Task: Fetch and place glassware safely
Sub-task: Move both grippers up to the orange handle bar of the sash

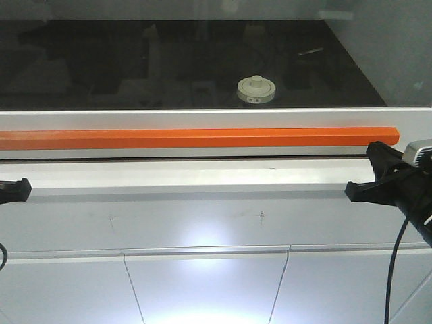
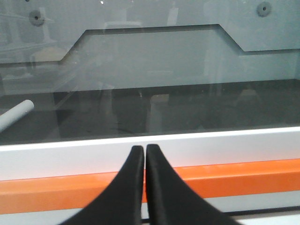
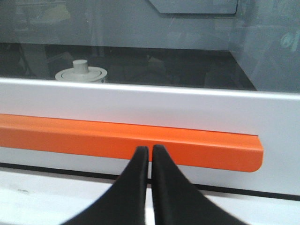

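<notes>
Facing a likely fragile, slippery glass jar (image 1: 256, 93) best gripped below its lid (image 3: 80, 73), left gripper (image 2: 144, 148) and right gripper (image 3: 150, 149) are sitting pinched together.

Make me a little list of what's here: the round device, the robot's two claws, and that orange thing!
device: low, round cream-white device with a knob on top, standing on the dark floor behind the glass pane
orange thing: long orange bar across the white frame below the glass
left gripper: black, shut, empty, facing the bar
right gripper: black, shut, empty, facing the bar's right end
device touched: no, both grippers are outside the glass
</notes>
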{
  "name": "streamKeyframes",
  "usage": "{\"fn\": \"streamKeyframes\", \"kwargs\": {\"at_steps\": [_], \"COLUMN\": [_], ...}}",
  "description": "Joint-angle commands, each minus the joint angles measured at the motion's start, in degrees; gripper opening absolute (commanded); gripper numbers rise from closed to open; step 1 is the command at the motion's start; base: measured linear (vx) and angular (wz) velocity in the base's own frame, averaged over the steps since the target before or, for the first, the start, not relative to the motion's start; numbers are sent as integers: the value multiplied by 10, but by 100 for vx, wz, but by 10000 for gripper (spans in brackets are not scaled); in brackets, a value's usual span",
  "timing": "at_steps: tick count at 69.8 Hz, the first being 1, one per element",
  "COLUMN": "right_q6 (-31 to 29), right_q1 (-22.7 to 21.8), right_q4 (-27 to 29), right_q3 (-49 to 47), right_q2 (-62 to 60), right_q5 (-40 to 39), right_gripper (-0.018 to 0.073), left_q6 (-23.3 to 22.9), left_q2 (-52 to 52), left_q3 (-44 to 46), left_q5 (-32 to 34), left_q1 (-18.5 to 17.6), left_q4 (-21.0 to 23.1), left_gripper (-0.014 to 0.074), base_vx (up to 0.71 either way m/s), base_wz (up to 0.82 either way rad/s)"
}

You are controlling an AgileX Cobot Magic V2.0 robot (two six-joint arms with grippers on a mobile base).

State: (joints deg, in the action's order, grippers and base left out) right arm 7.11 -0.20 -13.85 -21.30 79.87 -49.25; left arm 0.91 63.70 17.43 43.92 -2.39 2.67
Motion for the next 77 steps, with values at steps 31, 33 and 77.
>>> {"fn": "streamKeyframes", "kwargs": {"at_steps": [31, 33, 77], "right_q6": [-60, -62, -66], "right_q1": [-1, -1, -1], "right_q4": [49, 49, 46], "right_q3": [-17, -17, -114], "right_q2": [148, 154, 244], "right_q5": [-195, -201, -187], "right_gripper": [-1, -1, -1], "left_q6": [0, 0, 0], "left_q2": [-3, -3, -3], "left_q3": [13, 13, 13], "left_q5": [69, 69, 61], "left_q1": [-2, -2, -2], "left_q4": [2, 2, 2], "left_gripper": [-7, -7, -7], "base_vx": [0, 0, 0], "base_wz": [0, 0, 0]}}
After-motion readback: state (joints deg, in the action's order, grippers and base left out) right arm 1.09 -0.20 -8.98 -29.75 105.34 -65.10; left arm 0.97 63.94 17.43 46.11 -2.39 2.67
